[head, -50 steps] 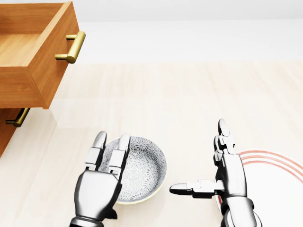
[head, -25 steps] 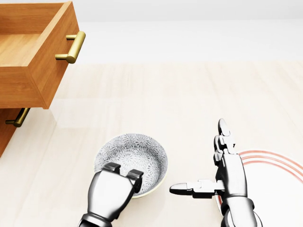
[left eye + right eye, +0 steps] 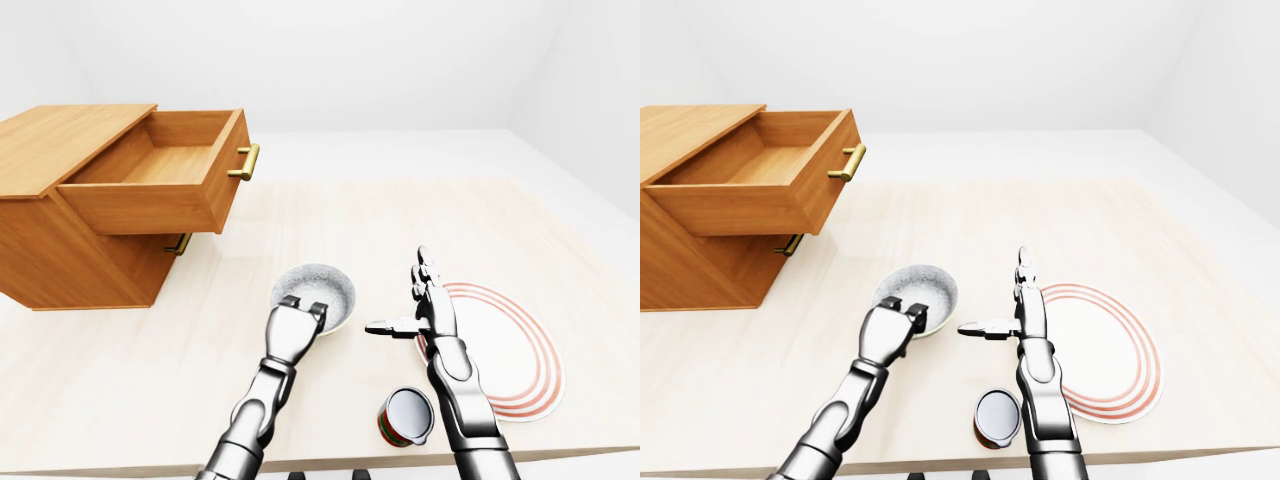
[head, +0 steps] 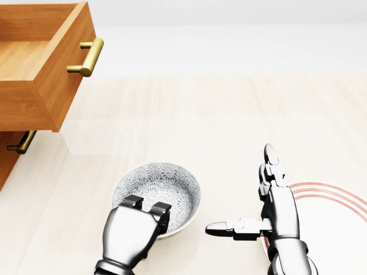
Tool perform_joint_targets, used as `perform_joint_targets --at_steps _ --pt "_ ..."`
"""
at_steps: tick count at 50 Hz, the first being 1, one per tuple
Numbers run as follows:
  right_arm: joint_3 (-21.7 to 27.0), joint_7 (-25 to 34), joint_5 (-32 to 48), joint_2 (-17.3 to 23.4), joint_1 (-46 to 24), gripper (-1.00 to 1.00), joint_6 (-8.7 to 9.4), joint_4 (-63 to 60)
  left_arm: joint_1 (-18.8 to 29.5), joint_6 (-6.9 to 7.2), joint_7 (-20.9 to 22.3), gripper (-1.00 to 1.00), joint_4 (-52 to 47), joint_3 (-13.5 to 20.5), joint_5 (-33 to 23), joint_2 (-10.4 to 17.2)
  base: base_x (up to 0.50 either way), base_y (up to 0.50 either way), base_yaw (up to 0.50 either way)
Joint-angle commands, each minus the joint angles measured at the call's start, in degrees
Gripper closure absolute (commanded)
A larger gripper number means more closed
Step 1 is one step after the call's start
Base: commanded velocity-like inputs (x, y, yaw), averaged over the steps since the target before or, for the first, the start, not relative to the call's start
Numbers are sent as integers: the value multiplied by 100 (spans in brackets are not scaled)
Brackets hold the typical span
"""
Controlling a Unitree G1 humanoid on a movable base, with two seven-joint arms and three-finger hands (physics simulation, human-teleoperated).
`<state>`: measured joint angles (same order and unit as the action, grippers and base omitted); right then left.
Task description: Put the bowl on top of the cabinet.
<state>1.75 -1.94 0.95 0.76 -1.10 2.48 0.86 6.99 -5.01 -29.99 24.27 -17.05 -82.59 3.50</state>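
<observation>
The patterned grey bowl [image 4: 163,183] rests on the pale tabletop, low and left of centre in the head view. My left hand [image 4: 147,204] grips its near rim, fingers curled over the edge into the bowl; the thumb is hidden underneath. To the bowl's right, my right hand [image 4: 239,189] hovers open, fingers straight and thumb pointing left, touching nothing. The wooden cabinet [image 3: 60,150] stands at the left, its flat top bare and its upper drawer [image 3: 160,170] pulled out and empty.
A white plate with red rings [image 3: 510,345] lies to the right of my right hand. A red and green can [image 3: 405,415] stands near the table's bottom edge by my right forearm. A brass handle of the lower drawer [image 3: 180,243] shows under the open one.
My left hand, earlier flat and open over the bowl, has curled its fingers onto the near rim. The bowl has shifted slightly left. The right hand has not moved.
</observation>
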Motion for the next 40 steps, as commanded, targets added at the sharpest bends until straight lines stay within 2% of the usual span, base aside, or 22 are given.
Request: perform_joint_targets --at_steps 1,9,16,30,40 --pt "-11 7 1 -6 26 -100 18 -59 -410 1 -1 90 -770 115 426 -15 0 0 0" --pt "-26 19 9 -10 55 -100 35 -123 -702 1 -1 89 -1712 188 1004 -89 0 0 0" --pt "-33 26 15 -15 73 -100 43 -156 -969 1 -1 90 -2343 157 1291 -114 0 0 0" --pt "-46 39 16 -22 129 -100 89 -280 -1105 1 11 89 -3281 219 1979 -224 0 0 0" --pt "-57 52 17 -29 172 -100 96 -354 -1148 1 622 90 -3978 237 2411 -271 0 0 0"
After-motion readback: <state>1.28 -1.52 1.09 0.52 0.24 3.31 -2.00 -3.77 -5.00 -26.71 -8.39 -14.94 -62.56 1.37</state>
